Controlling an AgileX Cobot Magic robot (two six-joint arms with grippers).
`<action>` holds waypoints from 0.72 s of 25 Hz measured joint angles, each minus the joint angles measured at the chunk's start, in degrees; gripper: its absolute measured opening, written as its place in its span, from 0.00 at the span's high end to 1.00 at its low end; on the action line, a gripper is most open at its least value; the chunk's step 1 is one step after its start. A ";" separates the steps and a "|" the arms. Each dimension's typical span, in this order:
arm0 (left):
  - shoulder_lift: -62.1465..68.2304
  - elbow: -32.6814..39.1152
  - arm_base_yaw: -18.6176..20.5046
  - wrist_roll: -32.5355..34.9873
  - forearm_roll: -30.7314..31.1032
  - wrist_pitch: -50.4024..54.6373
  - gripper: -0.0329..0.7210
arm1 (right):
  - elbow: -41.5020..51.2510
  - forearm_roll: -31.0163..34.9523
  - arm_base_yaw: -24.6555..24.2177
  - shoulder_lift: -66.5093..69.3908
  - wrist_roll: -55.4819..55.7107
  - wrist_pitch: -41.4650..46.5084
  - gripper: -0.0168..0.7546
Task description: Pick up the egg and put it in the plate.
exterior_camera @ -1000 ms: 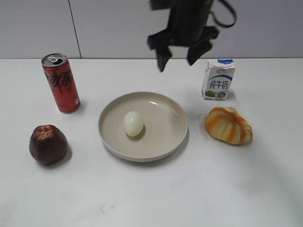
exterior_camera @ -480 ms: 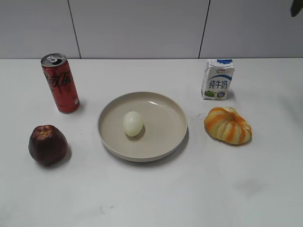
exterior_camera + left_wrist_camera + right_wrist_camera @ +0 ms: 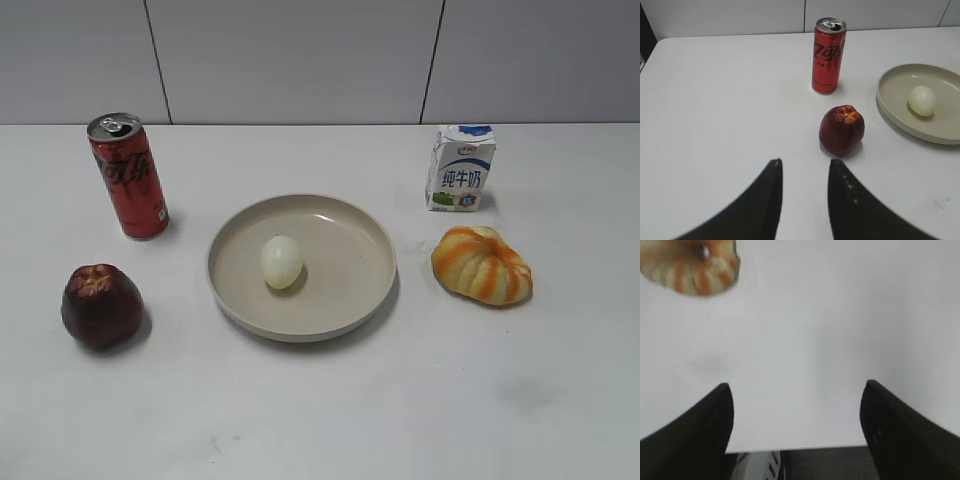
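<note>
The pale egg (image 3: 281,262) lies inside the beige plate (image 3: 345,300) at the middle of the table. Both also show at the right of the left wrist view, the egg (image 3: 921,100) in the plate (image 3: 895,112). My left gripper (image 3: 805,162) is open and empty, over bare table to the left of the plate, just short of the apple. My right gripper (image 3: 797,387) is wide open and empty over the table's edge, with the bread roll at the top left of its view. Neither gripper shows in the exterior view.
A red cola can (image 3: 128,176) stands back left. A dark red apple (image 3: 101,305) sits front left. A milk carton (image 3: 461,167) stands back right, with an orange-and-white bread roll in front of it. The table edge (image 3: 840,447) shows below the right gripper.
The arm that hung over the back of the plate one second ago has drawn away to the upper right and left the exterior view. The egg stays in the plate.
</note>
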 joint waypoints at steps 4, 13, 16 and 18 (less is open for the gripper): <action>0.00 0.00 0.00 0.00 0.00 0.00 0.65 | 14.80 -0.59 0.00 -12.07 -0.23 -5.98 0.21; 0.00 0.00 0.00 0.00 0.00 0.00 0.65 | 30.20 -1.39 0.00 -36.87 -0.36 -10.84 0.21; 0.00 0.00 0.00 0.00 0.00 0.00 0.65 | 30.56 -1.39 0.00 -44.42 -0.41 -10.53 0.21; 0.00 0.00 0.00 0.00 0.00 0.00 0.65 | 30.81 -1.44 0.00 -49.12 -0.41 -10.19 0.21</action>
